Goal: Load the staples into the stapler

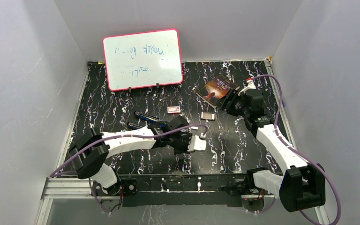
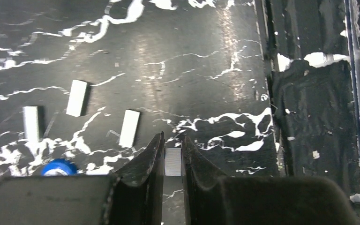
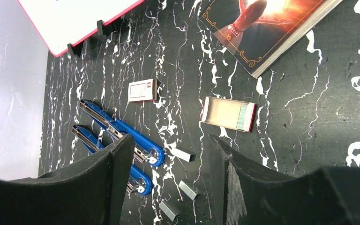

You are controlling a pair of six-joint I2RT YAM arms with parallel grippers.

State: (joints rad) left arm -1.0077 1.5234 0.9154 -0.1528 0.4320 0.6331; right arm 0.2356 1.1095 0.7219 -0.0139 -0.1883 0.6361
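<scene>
Staples (image 2: 173,161) pinched in nearly closed left gripper (image 2: 172,140), near and to the right of opened blue stapler (image 3: 110,123), long axis slanting away toward far left; left arm (image 1: 126,138) nearer. Right gripper (image 3: 169,140) spread wide, empty, well apart beside book (image 3: 262,28). Spare strips (image 2: 129,127) on table (image 2: 192,70).

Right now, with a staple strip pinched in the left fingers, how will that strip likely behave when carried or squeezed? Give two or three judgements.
Probably stiff: the staple strip looks straight between the left fingers. Likely light, being thin and small beside them. Perhaps slippery and fragile: its bare metal shines like the loose strips, and a hard squeeze may break it.
</scene>
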